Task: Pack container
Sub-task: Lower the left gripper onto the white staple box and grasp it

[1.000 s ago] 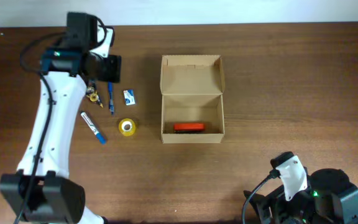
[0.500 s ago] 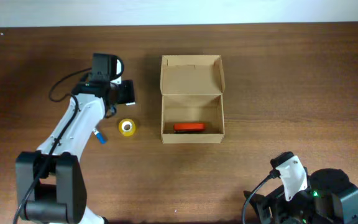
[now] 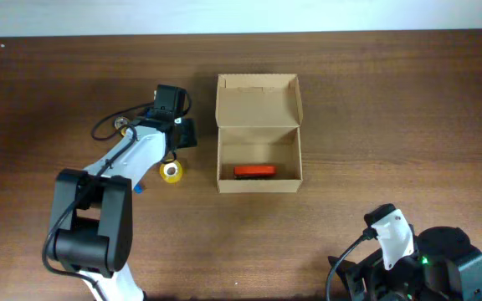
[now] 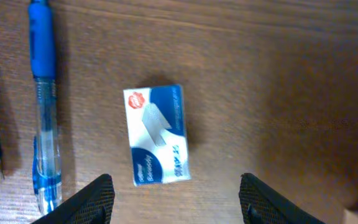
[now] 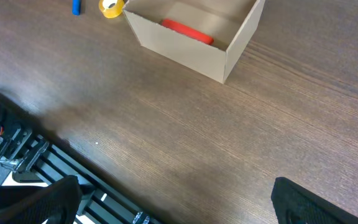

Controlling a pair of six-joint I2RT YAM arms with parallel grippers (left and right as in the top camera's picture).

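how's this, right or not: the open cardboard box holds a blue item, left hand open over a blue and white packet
Not quite. The overhead view shows the item in the open container is red-orange, not blue. The left hand is open over the blue and white packet.

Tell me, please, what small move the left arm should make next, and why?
Probably lower the left gripper straight down and close on the small blue-and-white box. Its open fingers are spread wider than the box, which lies flat beneath them, apart from the blue pen and not yet in the container.
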